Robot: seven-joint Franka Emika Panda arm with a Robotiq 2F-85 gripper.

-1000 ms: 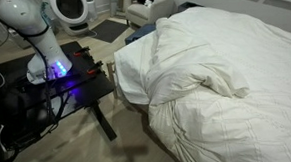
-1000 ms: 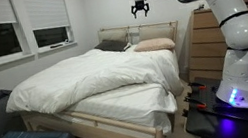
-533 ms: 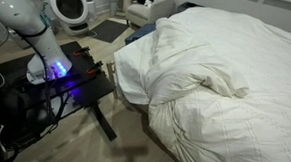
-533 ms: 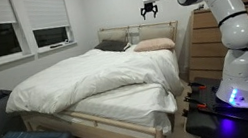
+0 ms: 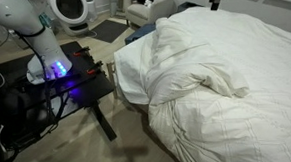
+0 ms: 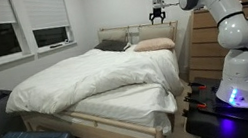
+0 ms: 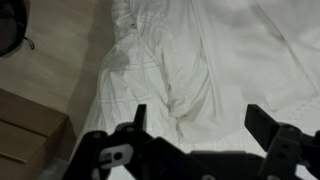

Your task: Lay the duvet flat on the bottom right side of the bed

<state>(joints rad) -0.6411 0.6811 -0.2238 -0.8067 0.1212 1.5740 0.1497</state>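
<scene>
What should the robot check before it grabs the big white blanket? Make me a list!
1. Gripper open: ok, jaws wide apart.
2. Gripper empty: ok, nothing between its fingers.
3. Large white puffy duvet lying flat: not ok, it is bunched and folded back in both exterior views.
4. Gripper down at the duvet: not ok, it hangs high over the wide white bed.
5. Duvet edge to grab picked out: cannot tell, the wrist view shows mostly wrinkled white fabric.
</scene>
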